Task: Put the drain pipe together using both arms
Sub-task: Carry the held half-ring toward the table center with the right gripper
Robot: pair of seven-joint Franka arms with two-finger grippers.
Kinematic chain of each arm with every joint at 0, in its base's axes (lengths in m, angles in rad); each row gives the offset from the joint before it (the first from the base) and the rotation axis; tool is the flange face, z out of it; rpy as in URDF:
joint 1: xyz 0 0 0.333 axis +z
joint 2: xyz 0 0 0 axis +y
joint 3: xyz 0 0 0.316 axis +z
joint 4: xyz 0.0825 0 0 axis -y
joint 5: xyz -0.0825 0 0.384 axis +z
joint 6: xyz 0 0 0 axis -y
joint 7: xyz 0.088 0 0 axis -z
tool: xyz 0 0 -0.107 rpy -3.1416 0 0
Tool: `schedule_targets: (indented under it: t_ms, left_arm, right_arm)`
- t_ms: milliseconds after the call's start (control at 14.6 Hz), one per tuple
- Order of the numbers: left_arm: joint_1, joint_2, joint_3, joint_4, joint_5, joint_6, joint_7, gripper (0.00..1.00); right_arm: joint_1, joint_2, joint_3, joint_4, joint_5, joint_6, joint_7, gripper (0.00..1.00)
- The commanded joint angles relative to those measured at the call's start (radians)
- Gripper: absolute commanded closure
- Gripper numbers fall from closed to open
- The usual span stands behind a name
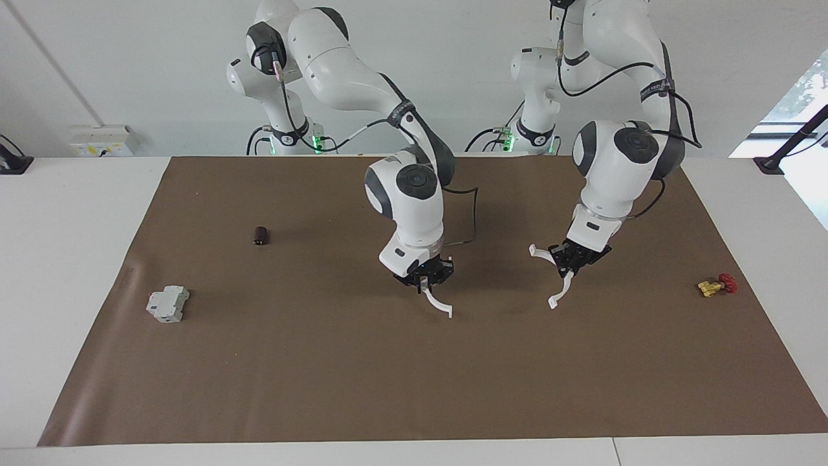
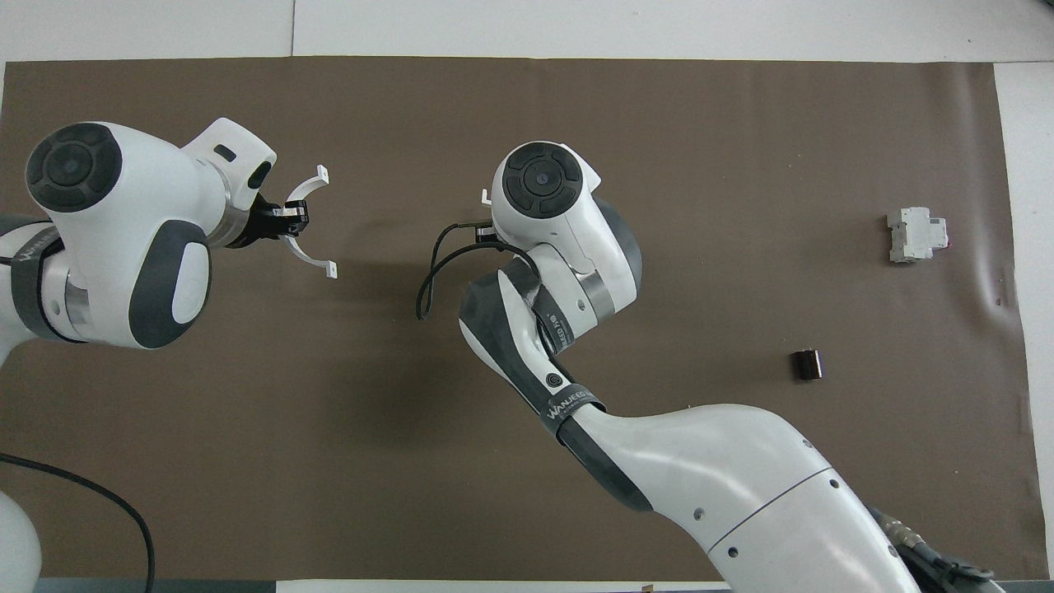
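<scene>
Drain pipe arcs (image 1: 555, 279), tools (image 1: 568, 266) clamped

Two glossy white jointed arms (image 1: 414, 207), dark grey joint patches and round caps, black cables looped alongside, black lettered bands, black two-finger grippers (image 1: 424, 279)

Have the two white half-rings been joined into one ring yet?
No: the left hand and right hand each hold a separate arc, a clear gap between them.
</scene>
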Motion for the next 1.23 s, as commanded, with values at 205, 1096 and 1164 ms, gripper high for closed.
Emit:
schedule_targets:
  t_ms: [205,1096,1164]
  left_arm:
    - [-0.007,-0.016,0.009,-0.018,0.011,0.008,-0.014,1.0]
    - [-0.009,-0.016,0.009,-0.018,0.011,0.009,-0.014,1.0]
    - [-0.009,-0.016,0.009,-0.017,0.011,0.011,-0.013,1.0]
  right_arm:
    - [0.027,0.026,0.002,-0.012,-0.02,0.031,-0.01,0.91]
    - [-0.049,-0.061,0.005,-0.025,-0.015,-0.002,-0.084,0.0]
    - [-0.079,-0.086,0.007,-0.004,-0.014,-0.057,-0.146,0.0]
